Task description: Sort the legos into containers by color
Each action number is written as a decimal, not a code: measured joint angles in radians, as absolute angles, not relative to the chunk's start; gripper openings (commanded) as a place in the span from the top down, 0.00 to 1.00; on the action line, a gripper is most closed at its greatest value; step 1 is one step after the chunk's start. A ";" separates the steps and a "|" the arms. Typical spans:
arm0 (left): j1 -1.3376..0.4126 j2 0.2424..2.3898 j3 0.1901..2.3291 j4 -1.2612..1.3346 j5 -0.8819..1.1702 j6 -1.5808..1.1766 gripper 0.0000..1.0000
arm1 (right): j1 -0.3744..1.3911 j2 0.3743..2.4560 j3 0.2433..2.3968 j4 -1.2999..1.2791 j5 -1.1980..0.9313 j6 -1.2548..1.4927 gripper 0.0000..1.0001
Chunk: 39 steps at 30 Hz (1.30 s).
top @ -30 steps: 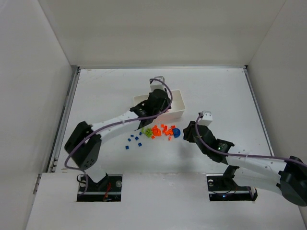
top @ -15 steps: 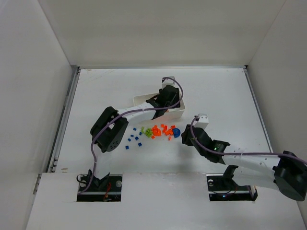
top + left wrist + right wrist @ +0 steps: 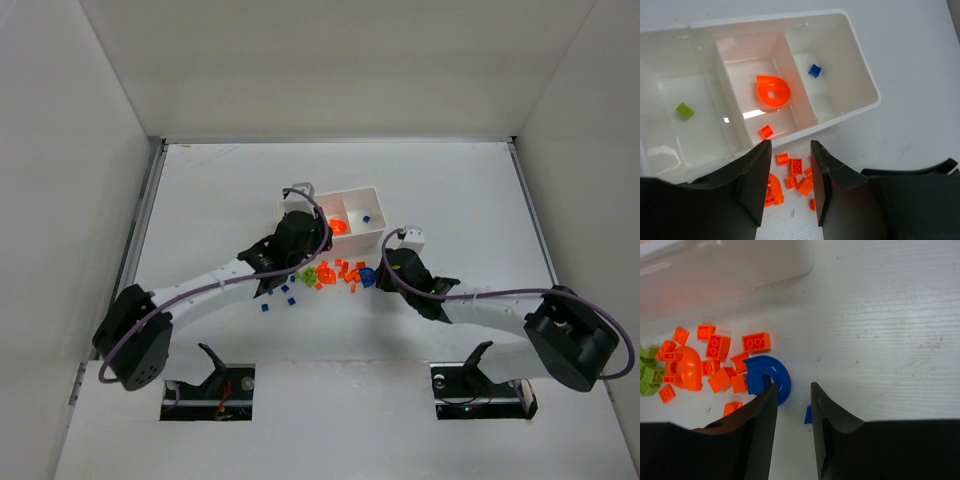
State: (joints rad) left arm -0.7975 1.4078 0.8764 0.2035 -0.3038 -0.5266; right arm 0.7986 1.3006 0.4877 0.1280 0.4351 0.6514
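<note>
The white tray [image 3: 362, 232] has three compartments. In the left wrist view its left one [image 3: 670, 125] holds a green brick [image 3: 684, 110]. The middle one holds an orange round piece [image 3: 772, 91] and a small orange brick [image 3: 765, 131]. The right one holds a blue brick [image 3: 814, 70]. My left gripper [image 3: 790, 155] is open and empty, just in front of the tray, above loose orange bricks [image 3: 796, 166]. My right gripper [image 3: 792, 395] is open and low over the table, its left finger at a blue arch piece [image 3: 771, 376]. A small blue brick [image 3: 808, 414] lies by its right finger.
The loose pile [image 3: 338, 272] lies in front of the tray: orange bricks [image 3: 715, 347], an orange dome piece [image 3: 682, 371], green bricks [image 3: 647, 376] at its left. Several small blue bricks [image 3: 280, 292] lie further left. White walls enclose the table on three sides.
My left gripper has drawn back from over the tray to its near side, uncovering the compartments. My right gripper has lowered beside the blue arch piece.
</note>
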 measured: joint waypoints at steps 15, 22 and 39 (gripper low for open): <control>-0.785 1.014 0.463 0.017 -0.379 -0.664 0.68 | 0.767 1.430 0.499 0.205 0.313 0.693 0.73; -0.796 0.922 0.403 -0.097 -0.412 -0.707 0.66 | 0.760 1.431 0.503 0.212 0.331 0.716 0.64; -0.918 1.008 0.399 -0.144 -0.424 -0.772 0.60 | 0.753 1.422 0.500 0.231 0.306 0.754 0.96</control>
State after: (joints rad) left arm -0.9184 1.0084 0.3988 -0.1440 -0.4244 -0.7723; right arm 0.7528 1.4223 0.4995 0.2314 0.3058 0.7536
